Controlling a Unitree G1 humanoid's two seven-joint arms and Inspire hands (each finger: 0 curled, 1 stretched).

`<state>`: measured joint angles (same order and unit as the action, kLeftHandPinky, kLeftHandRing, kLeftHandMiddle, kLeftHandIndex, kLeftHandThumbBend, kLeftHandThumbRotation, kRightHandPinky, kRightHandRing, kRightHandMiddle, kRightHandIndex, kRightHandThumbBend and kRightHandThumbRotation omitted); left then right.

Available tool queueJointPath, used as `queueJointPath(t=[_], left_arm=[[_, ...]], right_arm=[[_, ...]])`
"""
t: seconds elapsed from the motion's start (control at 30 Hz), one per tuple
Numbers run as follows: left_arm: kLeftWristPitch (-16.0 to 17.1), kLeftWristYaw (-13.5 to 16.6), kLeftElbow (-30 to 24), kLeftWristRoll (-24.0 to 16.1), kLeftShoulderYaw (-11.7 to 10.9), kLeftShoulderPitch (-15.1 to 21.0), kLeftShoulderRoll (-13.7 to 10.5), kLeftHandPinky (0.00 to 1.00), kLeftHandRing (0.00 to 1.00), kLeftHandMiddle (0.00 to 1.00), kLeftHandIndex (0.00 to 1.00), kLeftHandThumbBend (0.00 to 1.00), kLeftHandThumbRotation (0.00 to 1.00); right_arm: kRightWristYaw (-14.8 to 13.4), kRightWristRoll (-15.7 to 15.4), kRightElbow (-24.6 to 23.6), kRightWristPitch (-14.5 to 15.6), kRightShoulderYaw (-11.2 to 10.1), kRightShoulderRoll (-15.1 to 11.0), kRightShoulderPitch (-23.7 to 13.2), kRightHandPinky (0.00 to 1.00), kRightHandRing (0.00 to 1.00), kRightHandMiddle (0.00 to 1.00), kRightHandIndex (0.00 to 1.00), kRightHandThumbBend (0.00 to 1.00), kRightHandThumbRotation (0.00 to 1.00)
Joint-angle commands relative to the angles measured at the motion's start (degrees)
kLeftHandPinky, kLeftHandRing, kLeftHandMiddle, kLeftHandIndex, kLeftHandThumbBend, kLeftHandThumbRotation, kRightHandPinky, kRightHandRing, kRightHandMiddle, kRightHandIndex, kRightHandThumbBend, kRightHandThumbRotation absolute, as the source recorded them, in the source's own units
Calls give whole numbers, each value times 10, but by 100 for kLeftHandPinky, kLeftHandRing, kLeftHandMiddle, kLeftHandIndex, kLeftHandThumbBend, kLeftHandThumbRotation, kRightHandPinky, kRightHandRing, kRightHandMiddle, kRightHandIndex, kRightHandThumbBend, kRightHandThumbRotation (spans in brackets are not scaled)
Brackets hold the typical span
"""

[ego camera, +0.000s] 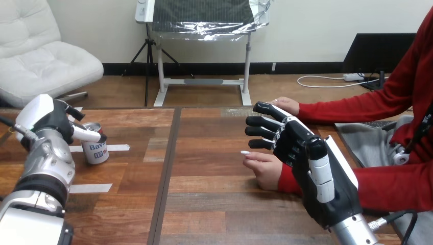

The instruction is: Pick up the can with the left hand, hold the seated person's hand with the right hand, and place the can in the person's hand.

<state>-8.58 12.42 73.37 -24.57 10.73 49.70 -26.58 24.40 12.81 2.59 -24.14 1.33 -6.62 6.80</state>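
Note:
A silver can (pixel 96 149) with blue print stands upright on the wooden table (pixel 204 204) at the left. My left hand (pixel 51 122) is right beside it on its left, mostly closed; the thumb lies against the can's near top edge and the fingers reach behind it. The person's hand (pixel 263 167) rests on the table at mid-right, knuckles up, fingers pointing left. My right hand (pixel 291 145) hovers open high above the table, with straight fingers (pixel 260 121) pointing left and not curled round anything. The person's other hand (pixel 287 105) lies farther back.
Two white tape strips (pixel 116 148) (pixel 90 188) mark the table near the can. A dark seam (pixel 166 173) splits the tabletop down the middle. The person's red-sleeved arms (pixel 357 109) come in from the right edge.

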Motion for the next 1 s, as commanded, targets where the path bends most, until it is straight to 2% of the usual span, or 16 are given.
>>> queueJointPath(t=[0.0,0.17,0.47,0.97], left_arm=[[11,15,-30,-4,3,50,-5,32,44,51,62,87,14],[12,15,-30,-7,6,51,-6,42,56,61,63,87,16],[6,27,-28,-25,19,54,-6,59,70,73,69,88,20],[-6,58,-30,-40,31,59,1,72,80,83,81,92,27]], right_arm=[[-3,3,-10,-4,-3,3,-36,74,79,80,85,88,100],[-2,4,-10,-3,-3,2,-36,74,79,80,85,88,100],[-2,6,-8,-4,-4,3,-37,74,79,80,85,88,100],[-1,7,-8,-2,-4,3,-37,74,80,80,85,88,100]])
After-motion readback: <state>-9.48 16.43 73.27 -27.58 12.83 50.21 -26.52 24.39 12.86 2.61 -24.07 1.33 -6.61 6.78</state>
